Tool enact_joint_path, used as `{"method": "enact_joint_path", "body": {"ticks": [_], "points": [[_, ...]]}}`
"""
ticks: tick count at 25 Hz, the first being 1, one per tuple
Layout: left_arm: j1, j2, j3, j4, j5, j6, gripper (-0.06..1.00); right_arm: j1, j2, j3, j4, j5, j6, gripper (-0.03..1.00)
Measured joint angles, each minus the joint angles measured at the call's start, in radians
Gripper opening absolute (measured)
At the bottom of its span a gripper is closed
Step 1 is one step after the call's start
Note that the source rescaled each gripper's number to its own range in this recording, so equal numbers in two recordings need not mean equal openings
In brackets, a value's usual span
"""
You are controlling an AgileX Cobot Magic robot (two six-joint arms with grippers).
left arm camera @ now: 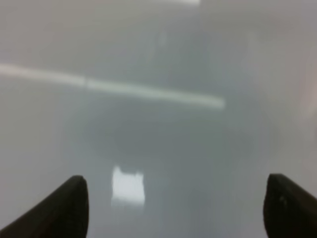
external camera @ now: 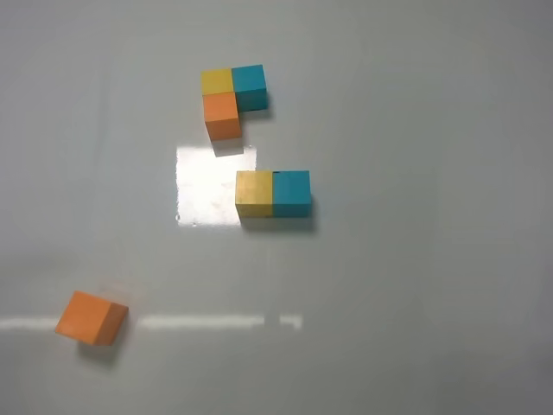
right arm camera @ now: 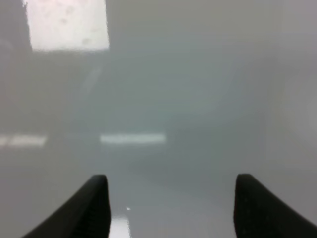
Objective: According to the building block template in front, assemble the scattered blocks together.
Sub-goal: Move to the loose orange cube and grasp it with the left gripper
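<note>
Exterior high shows the orange cube (external camera: 91,317) lying skewed on the left side, well apart from the yellow-teal pair (external camera: 273,193), so the left claw (left arm camera: 176,177), spread and empty like the right claw (right arm camera: 171,175), is probably nearer, though neither has it ahead.

building block template (external camera: 230,97): 1 | yellow cube (external camera: 255,193): 1 | teal cube (external camera: 292,192): 1 | orange cube (external camera: 91,317): 1 | loose total: 3
</note>
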Motion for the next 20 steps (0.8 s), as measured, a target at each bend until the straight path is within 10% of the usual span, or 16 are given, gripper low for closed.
{"method": "enact_joint_path", "body": {"ticks": [6, 10, 13, 20], "points": [[0.0, 0.315, -0.159, -0.181, 0.013, 0.083, 0.68, 0.0, 0.0, 0.0, 0.0, 0.0, 0.0, 0.4], [0.0, 0.42, -0.163, -0.276, 0.033, 0.133, 0.43, 0.0, 0.0, 0.0, 0.0, 0.0, 0.0, 0.39], [0.0, 0.431, -0.182, -0.376, 0.038, 0.252, 0.24, 0.0, 0.0, 0.0, 0.0, 0.0, 0.0, 0.39], [0.0, 0.437, -0.352, -0.367, 0.071, 0.616, 0.17, 0.0, 0.0, 0.0, 0.0, 0.0, 0.0, 0.39]]}}
